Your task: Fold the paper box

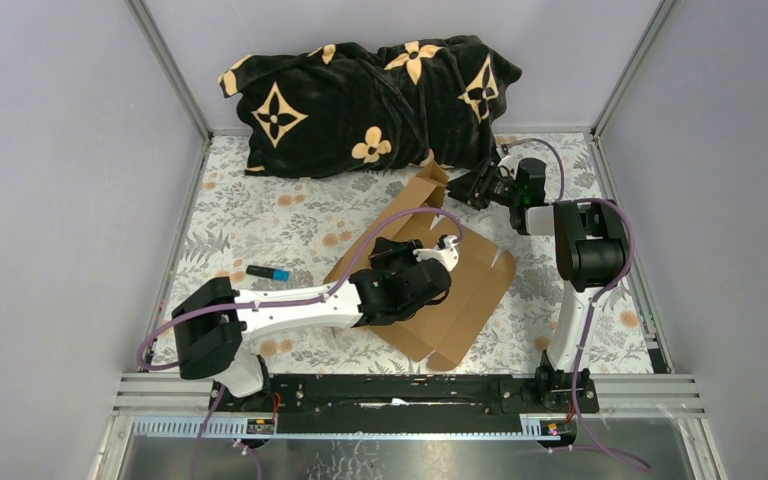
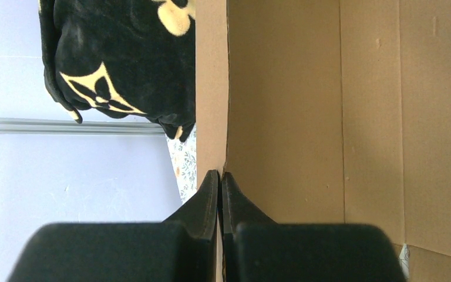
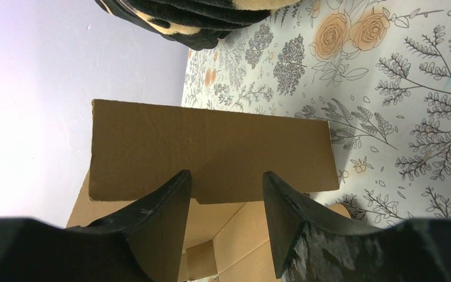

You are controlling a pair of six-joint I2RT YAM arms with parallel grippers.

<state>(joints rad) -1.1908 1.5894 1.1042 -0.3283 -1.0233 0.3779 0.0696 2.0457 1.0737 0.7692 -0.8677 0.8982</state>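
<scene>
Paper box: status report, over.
Left hand shut, over the paper box. Right hand open at its raised far flap. Pillow close behind flap.

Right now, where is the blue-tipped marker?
In the top view, the blue-tipped marker lies on the floral tablecloth left of the paper box, just beyond the left arm.

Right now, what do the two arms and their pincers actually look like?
The left arm and right arm have white links, bulky black joints and a purple cable looping alongside. The left gripper and right gripper have black fingers tapering to thin tips; the right's fingers show whitish scuffs.
</scene>
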